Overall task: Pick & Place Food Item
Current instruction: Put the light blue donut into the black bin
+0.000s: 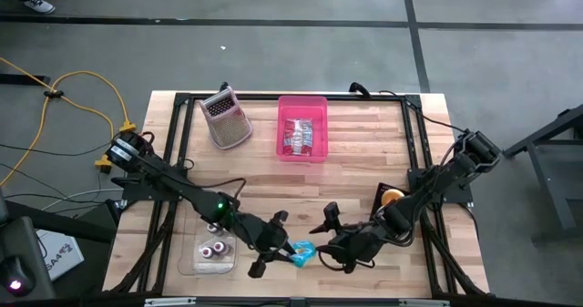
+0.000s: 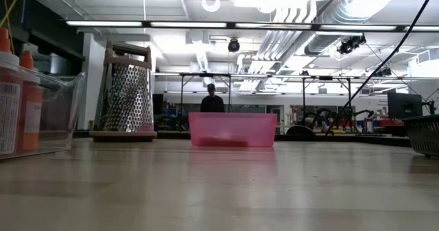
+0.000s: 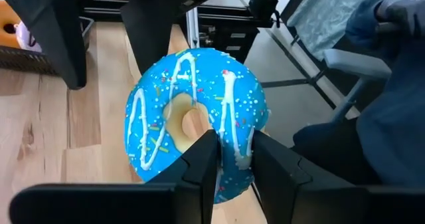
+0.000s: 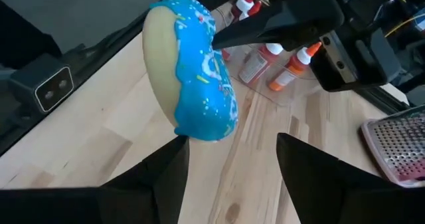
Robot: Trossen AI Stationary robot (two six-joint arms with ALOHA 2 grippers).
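Blue-iced doughnut [image 3: 196, 127] with white drizzle and sprinkles is pinched at its rim between the two fingers of the left gripper [image 1: 290, 250], held upright well above the near edge of the wooden table [image 1: 355, 175]. Just to its right, the right gripper [image 4: 229, 159] faces it with fingers spread wide, close beside but not touching. A pink bin [image 1: 302, 127] sits far across the table, centre.
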